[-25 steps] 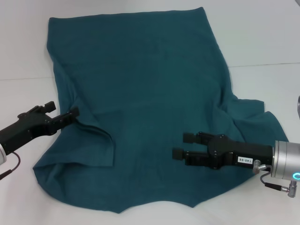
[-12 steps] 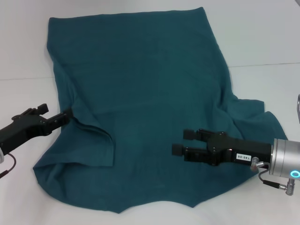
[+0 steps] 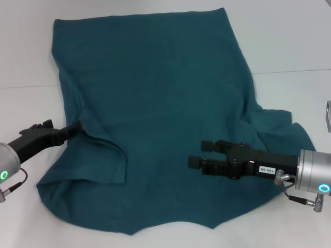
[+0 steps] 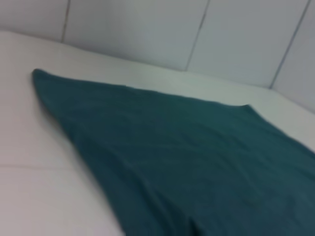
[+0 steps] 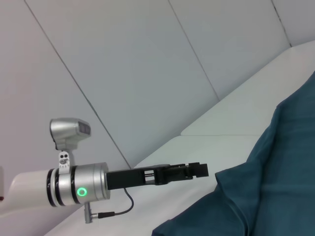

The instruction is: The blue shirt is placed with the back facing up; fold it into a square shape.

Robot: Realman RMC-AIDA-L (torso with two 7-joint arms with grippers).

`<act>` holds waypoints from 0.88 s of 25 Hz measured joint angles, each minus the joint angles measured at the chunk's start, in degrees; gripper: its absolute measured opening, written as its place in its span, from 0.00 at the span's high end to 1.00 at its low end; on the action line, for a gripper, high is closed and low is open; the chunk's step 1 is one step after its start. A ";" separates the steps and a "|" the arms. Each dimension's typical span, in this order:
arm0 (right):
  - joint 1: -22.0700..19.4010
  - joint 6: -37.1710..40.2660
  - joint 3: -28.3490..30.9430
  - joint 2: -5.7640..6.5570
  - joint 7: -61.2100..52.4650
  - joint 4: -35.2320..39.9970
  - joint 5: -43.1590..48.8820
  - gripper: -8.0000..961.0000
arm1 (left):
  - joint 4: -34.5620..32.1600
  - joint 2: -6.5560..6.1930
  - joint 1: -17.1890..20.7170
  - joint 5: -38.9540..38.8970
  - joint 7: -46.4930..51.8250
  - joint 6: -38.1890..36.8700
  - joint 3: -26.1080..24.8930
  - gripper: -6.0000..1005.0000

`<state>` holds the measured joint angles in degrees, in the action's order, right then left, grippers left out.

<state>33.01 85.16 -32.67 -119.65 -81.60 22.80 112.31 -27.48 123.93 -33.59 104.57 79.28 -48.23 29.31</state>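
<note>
The blue shirt [image 3: 155,103] lies spread on the white table, plain side up, and is far bigger than either gripper. Its left side is folded inward, with a creased flap [image 3: 106,155] near the lower left. My left gripper [image 3: 76,127] points at the shirt's left edge beside that fold; the right wrist view shows the left gripper [image 5: 199,170] just short of the fabric [image 5: 266,187]. My right gripper [image 3: 199,154] hovers open over the shirt's lower right part with nothing between its fingers. The left wrist view shows the flat cloth [image 4: 197,162], the table and the wall.
The white table [image 3: 289,46] shows bare surface around the shirt on the left, right and far sides. A pale panelled wall [image 5: 147,59] rises behind the table. The shirt's right sleeve [image 3: 284,129] bunches near my right arm.
My left arm has lowered toward the table and now just reaches the shirt's edge. My right gripper edged slightly left over the cloth. The shirt has not moved.
</note>
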 joint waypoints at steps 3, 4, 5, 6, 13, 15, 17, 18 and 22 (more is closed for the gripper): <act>0.15 0.00 0.00 0.04 -0.12 0.04 0.00 0.05 | 0.79 0.00 -0.62 0.17 -0.13 2.08 0.16 0.10; 0.20 0.00 0.04 0.04 -0.13 0.05 0.00 0.05 | 0.94 0.00 -0.75 0.28 -0.13 2.32 0.37 0.10; 0.24 0.01 0.06 0.05 -0.13 0.05 0.00 0.05 | 0.96 0.00 -0.81 0.30 -0.13 2.37 0.65 0.10; 0.29 0.01 0.06 0.05 -0.13 0.05 0.00 0.05 | 0.97 0.00 -0.85 0.31 -0.13 2.39 0.98 0.10; 0.26 0.01 0.11 0.05 -0.14 0.05 0.00 0.05 | 1.41 0.12 -1.52 0.14 -0.10 2.44 3.74 0.10; 0.10 0.01 0.05 0.05 -0.14 0.05 0.01 0.05 | 2.39 0.20 -2.41 0.12 0.20 2.13 5.78 0.10; -0.12 0.01 0.03 0.05 -0.08 0.05 0.01 0.05 | 2.55 0.27 -2.65 0.11 0.29 1.99 6.99 0.10; -0.22 0.01 0.05 0.05 -0.03 0.05 0.01 0.05 | 2.68 0.33 -2.82 0.10 0.35 1.75 7.73 0.10; -0.40 0.01 0.18 0.09 0.10 0.05 0.01 0.05 | 3.46 0.35 -3.62 0.10 0.43 -1.08 10.11 0.10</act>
<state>32.61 85.16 -32.49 -119.56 -81.50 22.85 112.32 -24.01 124.28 -37.21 104.67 79.71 -49.31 39.41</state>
